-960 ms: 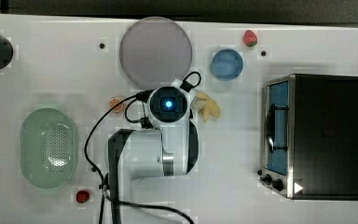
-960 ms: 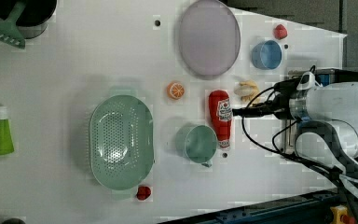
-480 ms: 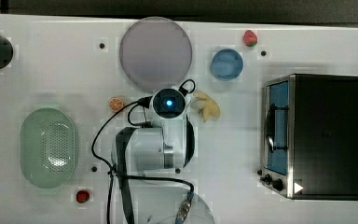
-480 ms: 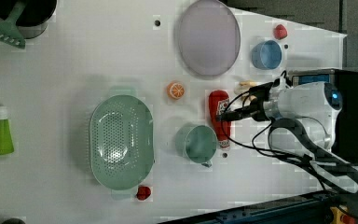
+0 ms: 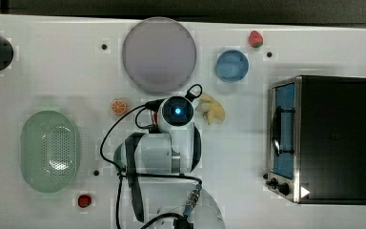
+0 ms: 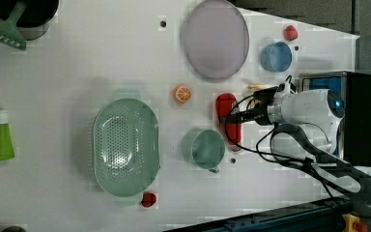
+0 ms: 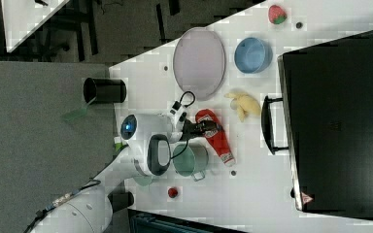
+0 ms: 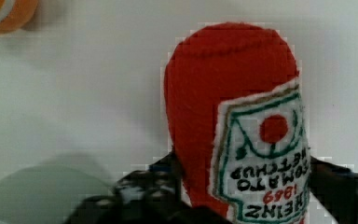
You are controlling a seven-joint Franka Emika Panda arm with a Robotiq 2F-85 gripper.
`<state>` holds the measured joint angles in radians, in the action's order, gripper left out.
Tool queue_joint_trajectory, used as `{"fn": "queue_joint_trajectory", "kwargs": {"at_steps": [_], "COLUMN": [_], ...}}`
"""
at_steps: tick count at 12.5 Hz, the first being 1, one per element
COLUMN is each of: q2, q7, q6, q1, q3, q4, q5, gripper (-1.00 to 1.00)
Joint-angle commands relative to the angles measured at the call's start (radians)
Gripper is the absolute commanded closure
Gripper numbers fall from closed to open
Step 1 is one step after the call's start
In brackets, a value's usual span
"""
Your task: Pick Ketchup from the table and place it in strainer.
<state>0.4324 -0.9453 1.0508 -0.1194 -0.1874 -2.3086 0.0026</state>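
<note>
The Ketchup (image 6: 226,104) is a slim red bottle with a white label, lying flat on the white table to the right of the orange slice and the teal mug. It shows up close in the wrist view (image 8: 223,93) and also in the right view (image 7: 217,138). My gripper (image 6: 232,118) is down over its middle, and the dark fingers (image 8: 144,186) press against both sides of the bottle. In the top view my arm (image 5: 176,112) covers the bottle. The strainer (image 6: 125,145), a pale mint-green oval basket with a perforated base, stands empty at the left view's left, also seen from above (image 5: 50,150).
A teal mug (image 6: 205,149) stands close beside the bottle. An orange slice (image 6: 182,93), purple plate (image 6: 216,38), blue bowl (image 6: 276,56), strawberry (image 6: 290,33) and banana (image 5: 212,109) lie around. A black toaster oven (image 5: 321,138) blocks the top view's right. A small red blob (image 6: 148,199) lies by the strainer.
My arm has moved toward the left view's left and come down over the Ketchup. The fingers have closed in from wide open onto the bottle's sides.
</note>
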Motion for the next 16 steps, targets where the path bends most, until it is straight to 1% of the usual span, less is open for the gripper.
{"fn": "queue_joint_trajectory", "kwargs": {"at_steps": [1, 3, 5, 9, 12, 14, 16], "q2": [-0.017, -0.062, -0.148, -0.372, -0.459, -0.469, -0.459], "q7": [-0.035, -0.031, -0.022, -0.02, 0.015, 0.15, 0.357], "q6": [0.014, 0.006, -0.058, -0.389, -0.55, -0.584, -0.583], "q1": [0.005, 0.005, 0.005, 0.01, 0.023, 0.038, 0.052], "q3": [0.0, -0.001, -0.002, -0.038, -0.102, -0.17, -0.252], "q4": [0.012, 0.018, 0.034, 0.116, 0.196, 0.224, 0.226], "q5": [0.005, 0.005, 0.006, 0.007, 0.009, 0.011, 0.013], "gripper": [-0.21, -0.21, -0.21, -0.21, -0.21, -0.21, -0.21]}}
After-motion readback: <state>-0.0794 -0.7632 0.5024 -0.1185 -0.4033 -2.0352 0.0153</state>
